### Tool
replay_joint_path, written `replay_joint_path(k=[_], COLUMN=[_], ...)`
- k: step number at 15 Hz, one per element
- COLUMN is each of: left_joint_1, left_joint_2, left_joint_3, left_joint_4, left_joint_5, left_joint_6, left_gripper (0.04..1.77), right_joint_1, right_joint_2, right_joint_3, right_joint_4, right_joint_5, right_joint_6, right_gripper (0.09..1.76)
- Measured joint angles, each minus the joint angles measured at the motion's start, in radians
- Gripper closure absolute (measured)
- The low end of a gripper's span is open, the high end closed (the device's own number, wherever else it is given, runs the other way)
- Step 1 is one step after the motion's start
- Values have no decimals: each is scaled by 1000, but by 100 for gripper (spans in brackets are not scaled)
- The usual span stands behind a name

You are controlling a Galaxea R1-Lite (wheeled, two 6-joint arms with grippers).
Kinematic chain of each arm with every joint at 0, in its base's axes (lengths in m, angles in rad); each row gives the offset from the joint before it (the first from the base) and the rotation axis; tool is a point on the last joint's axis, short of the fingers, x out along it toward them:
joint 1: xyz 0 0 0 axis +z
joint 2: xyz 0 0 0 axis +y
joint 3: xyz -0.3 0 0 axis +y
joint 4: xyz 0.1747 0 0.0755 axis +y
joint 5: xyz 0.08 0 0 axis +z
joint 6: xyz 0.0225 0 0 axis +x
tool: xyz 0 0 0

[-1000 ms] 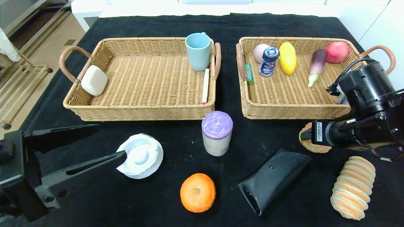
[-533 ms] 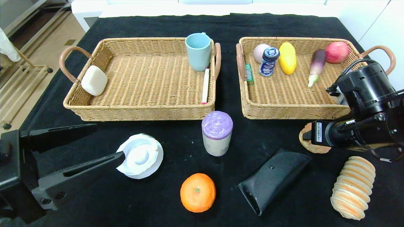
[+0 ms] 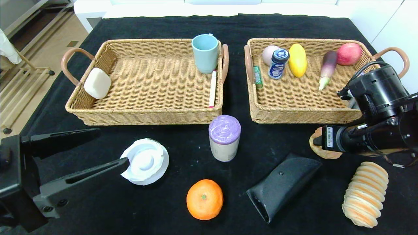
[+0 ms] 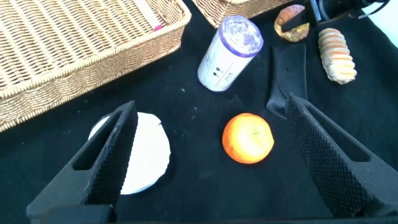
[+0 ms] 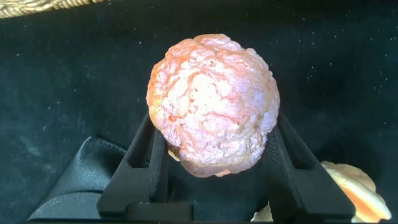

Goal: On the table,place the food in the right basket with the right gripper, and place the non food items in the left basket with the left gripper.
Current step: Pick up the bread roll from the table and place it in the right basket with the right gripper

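Right basket (image 3: pixel 258 111) already holds several foods; beside it, the right claw (image 5: pixel 214 152) grips a bumpy pastry (image 5: pixel 213 102) — orange (image 3: pixel 204 199), bread (ridged) remain; left claw (image 3: pixel 98 148) gapes.

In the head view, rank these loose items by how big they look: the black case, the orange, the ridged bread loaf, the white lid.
1. Black case, largest.
2. Ridged bread loaf and white lid: too close to rank.
3. Orange, smallest.
All four lie at about the same depth on the table, so nearness to the camera hardly skews this.
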Motion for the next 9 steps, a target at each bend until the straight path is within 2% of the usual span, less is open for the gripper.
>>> replay_joint_path(k=[9], left_joint_1=[0], left_joint_2=[5], left_joint_3=[2], left_joint_4=[1], left_joint_5=[0], left_joint_6=[0], left_gripper=[9], right_joint_1=[79], right_joint_2=[-183], right_joint_3=[8], right_joint_4=[32], right_joint_5=[-17], right_joint_6=[-14], right_gripper=[99])
